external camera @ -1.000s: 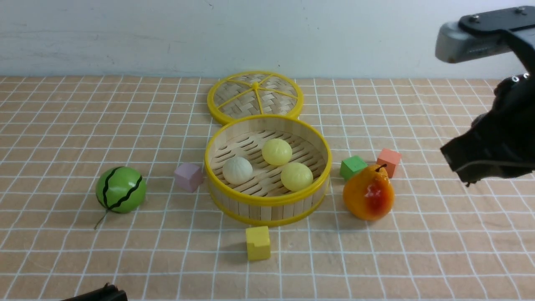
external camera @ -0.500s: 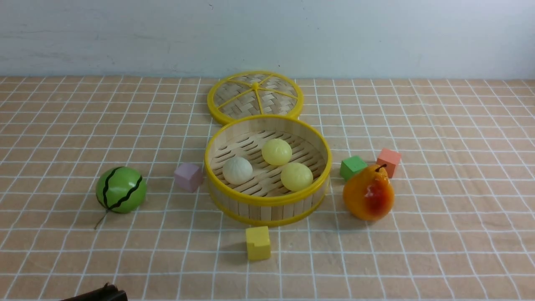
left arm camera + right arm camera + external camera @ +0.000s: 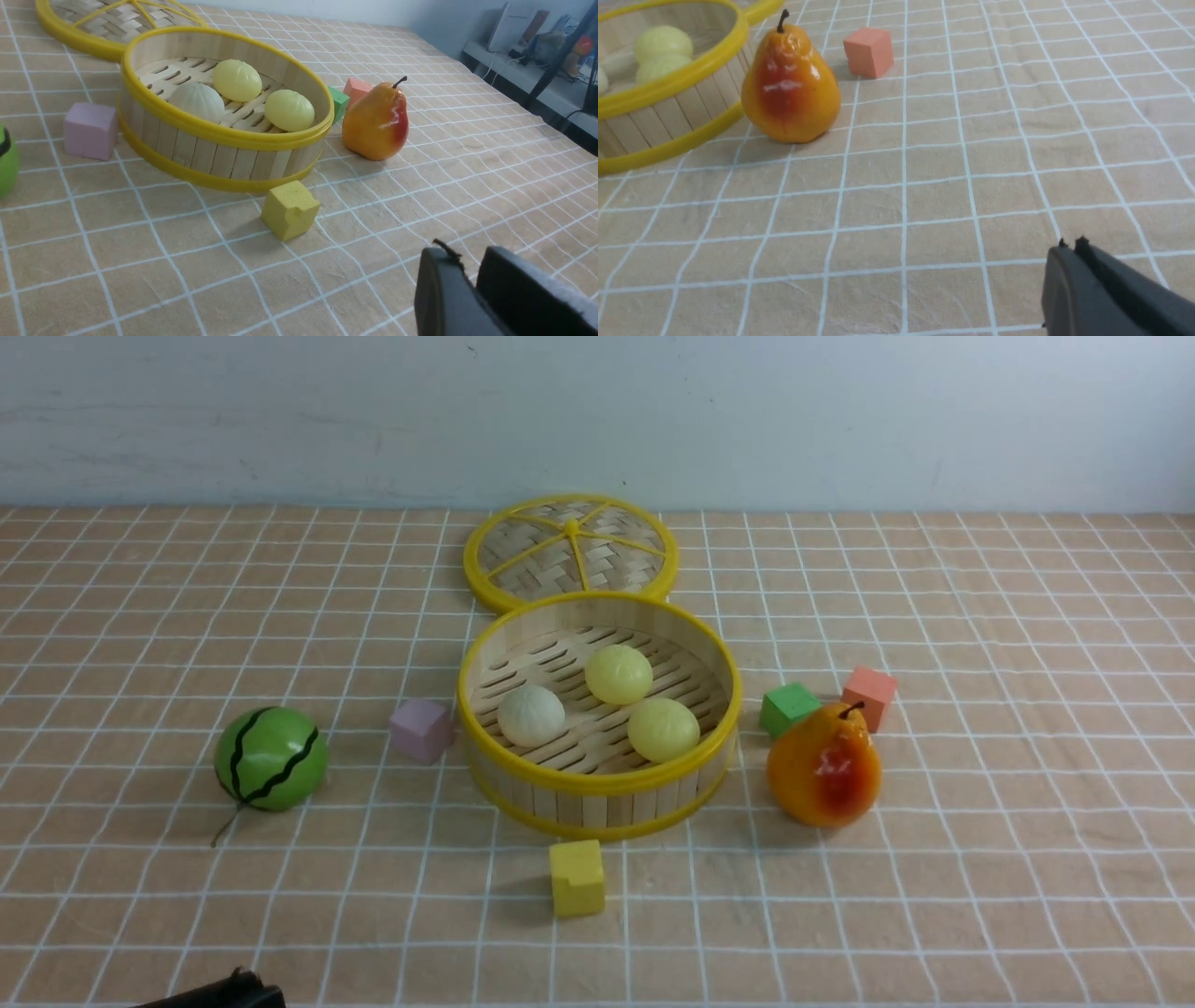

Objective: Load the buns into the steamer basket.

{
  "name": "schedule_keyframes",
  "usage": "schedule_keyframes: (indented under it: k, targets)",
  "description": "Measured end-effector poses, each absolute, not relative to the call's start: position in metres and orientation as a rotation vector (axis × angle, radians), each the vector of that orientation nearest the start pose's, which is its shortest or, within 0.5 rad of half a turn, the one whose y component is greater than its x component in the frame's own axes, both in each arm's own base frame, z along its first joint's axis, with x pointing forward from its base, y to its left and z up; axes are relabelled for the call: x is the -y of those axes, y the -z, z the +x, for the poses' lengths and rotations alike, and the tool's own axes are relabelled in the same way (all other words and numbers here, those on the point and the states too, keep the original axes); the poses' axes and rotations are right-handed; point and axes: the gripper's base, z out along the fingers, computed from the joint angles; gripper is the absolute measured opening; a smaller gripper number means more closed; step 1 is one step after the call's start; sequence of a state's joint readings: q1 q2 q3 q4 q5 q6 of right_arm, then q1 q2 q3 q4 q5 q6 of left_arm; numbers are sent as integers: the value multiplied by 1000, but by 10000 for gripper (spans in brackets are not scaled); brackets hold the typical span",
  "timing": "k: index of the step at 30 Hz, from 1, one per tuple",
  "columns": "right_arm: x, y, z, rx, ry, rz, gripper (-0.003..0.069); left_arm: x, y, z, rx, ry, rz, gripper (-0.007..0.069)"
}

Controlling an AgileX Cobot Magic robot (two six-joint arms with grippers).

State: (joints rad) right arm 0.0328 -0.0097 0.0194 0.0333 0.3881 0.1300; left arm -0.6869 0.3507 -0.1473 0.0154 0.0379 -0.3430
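The steamer basket [image 3: 597, 803] stands mid-table with all three buns lying on its slatted floor: an off-white bun [image 3: 530, 715] and two pale yellow buns [image 3: 618, 674] [image 3: 663, 729]. The left wrist view shows the same basket [image 3: 219, 133] and buns [image 3: 237, 80]. My left gripper [image 3: 469, 261] hovers over the cloth near the front, well short of the basket, its jaws slightly open and empty. My right gripper [image 3: 1071, 243] is shut and empty, low over the cloth to the right of the pear. The right arm is out of the front view.
The woven lid [image 3: 569, 551] lies behind the basket. A yellow cube [image 3: 576, 877] sits in front of it, a pink cube [image 3: 421, 730] and a green melon [image 3: 271, 759] to its left. An orange pear [image 3: 823, 767], a green cube [image 3: 787, 707] and a salmon cube [image 3: 868, 696] are to its right.
The right arm, seen at the upper right one second ago, has withdrawn out of the front view. The buns, the basket and the other objects have not moved.
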Motion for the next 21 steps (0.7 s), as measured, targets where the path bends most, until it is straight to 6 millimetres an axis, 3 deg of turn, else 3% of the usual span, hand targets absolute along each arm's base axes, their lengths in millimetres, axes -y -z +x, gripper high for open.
schedule_keyframes:
  k: [21]
  targets:
    - [-3, -172, 52, -1885, -169, 148, 6, 57, -235, 69, -1755, 742, 318, 137]
